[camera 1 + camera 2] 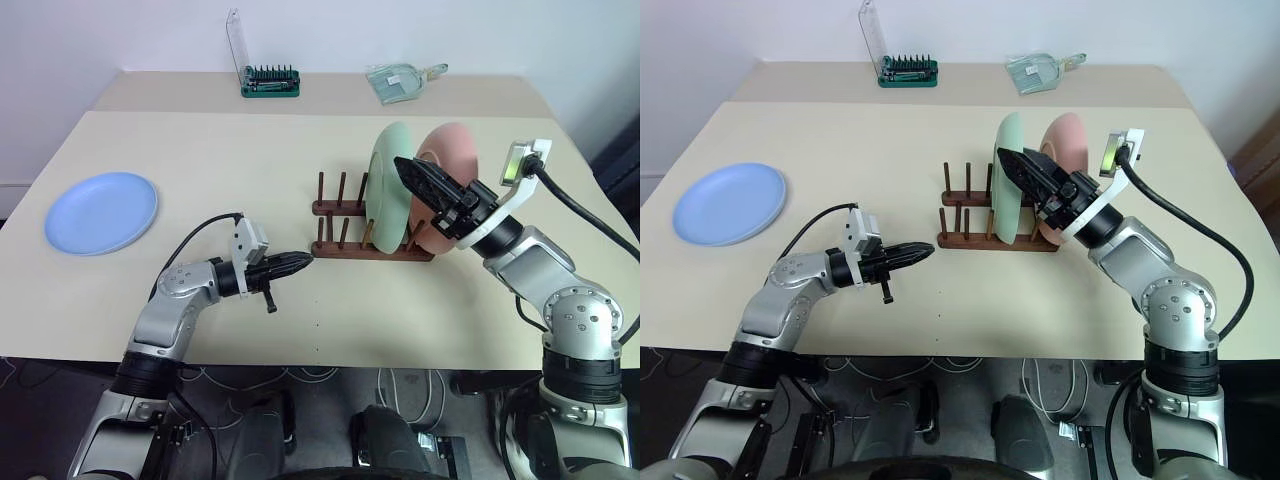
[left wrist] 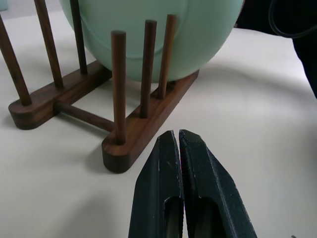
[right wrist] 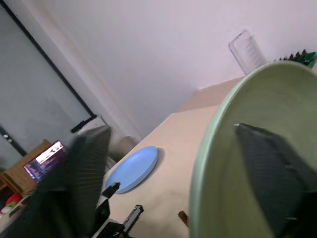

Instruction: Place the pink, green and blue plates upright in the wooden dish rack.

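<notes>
Green plate (image 1: 388,185) stands upright in the rack (image 1: 345,232), pink plate (image 1: 452,165) upright just behind it at the far-right end. Right end effector (image 1: 1025,170) sits at the green plate's top edge with fingers spread either side of the rim, released, so step 2 looks about done. Left end effector (image 1: 298,262) is clenched and empty, tip just beside the rack's near end, probably bracing it. Blue plate (image 1: 101,211) lies flat on the tabletop (image 1: 230,150), well apart to the left. Next: back the right end effector off without tipping the green plate, then fetch the blue plate; 2 free peg gaps remain on the rack's left side.
</notes>
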`<action>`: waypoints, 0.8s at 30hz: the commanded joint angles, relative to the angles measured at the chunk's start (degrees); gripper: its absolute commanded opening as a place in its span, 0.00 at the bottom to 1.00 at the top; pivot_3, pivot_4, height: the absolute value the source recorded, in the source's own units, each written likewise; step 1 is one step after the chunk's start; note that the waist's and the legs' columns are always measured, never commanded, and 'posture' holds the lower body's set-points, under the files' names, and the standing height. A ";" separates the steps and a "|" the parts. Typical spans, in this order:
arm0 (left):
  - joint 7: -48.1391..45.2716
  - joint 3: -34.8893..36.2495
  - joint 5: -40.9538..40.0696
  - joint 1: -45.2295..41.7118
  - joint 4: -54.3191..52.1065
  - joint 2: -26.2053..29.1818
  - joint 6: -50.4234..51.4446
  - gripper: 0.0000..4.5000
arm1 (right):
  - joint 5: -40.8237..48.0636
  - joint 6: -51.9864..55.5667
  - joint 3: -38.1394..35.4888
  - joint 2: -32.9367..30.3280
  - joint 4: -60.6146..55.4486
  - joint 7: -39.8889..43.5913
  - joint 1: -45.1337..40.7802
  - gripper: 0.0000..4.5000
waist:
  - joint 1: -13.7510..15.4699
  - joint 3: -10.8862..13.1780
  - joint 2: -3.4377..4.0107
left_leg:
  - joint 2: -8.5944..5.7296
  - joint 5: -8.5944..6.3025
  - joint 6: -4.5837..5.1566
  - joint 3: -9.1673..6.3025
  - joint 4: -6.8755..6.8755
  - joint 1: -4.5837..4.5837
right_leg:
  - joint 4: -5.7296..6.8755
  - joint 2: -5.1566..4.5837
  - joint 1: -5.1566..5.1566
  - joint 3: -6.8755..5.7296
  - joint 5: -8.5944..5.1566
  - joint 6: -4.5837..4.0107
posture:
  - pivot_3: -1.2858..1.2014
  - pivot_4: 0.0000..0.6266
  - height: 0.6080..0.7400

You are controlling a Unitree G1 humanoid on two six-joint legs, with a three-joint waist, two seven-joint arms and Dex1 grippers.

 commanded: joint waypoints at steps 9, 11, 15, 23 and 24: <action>0.20 1.12 -0.88 -0.85 -0.61 0.00 -0.46 0.02 | -4.88 -1.72 -0.78 -1.04 -6.08 0.90 -8.84 0.86 | 0.04 0.00 0.01 | 0.00 0.00 -0.01 0.00 -0.03 -0.02 | -0.01 0.00 -0.05 0.00 0.00 0.00 | 0.52 0.24 0.94; 0.62 1.72 -0.87 -0.84 -0.16 0.03 -0.88 0.02 | -5.40 -1.26 -0.25 -1.61 -7.35 1.55 -10.03 0.86 | 0.03 0.00 0.00 | 0.00 0.00 -0.01 0.01 -0.04 -0.02 | -0.01 0.00 -0.05 0.00 0.00 0.00 | 0.52 0.24 0.94; 4.16 5.27 -1.96 -1.83 0.96 -0.53 -0.69 0.07 | -10.86 -0.79 2.64 -5.12 -9.64 4.36 -12.07 0.87 | 0.02 0.01 0.01 | 0.00 0.00 0.00 0.01 -0.04 -0.03 | -0.02 -0.01 -0.05 0.00 0.00 0.00 | 0.52 0.24 0.94; 27.08 23.88 -5.82 -9.09 4.46 1.26 7.07 0.85 | -34.74 -5.87 15.61 -12.62 -10.44 11.41 -16.22 0.88 | -0.21 0.07 -0.11 | 0.00 0.00 -0.01 0.00 -0.05 -0.04 | 0.00 -0.01 -0.09 0.01 0.00 0.00 | 0.52 0.24 0.94; 31.53 26.43 -5.08 -10.01 5.49 2.22 8.46 0.95 | -37.40 -7.00 17.16 -12.65 -10.06 12.21 -16.64 0.88 | -0.34 0.08 -0.12 | 0.01 0.01 -0.01 0.00 -0.05 -0.03 | 0.00 0.00 -0.10 0.00 0.00 0.00 | 0.52 0.24 0.94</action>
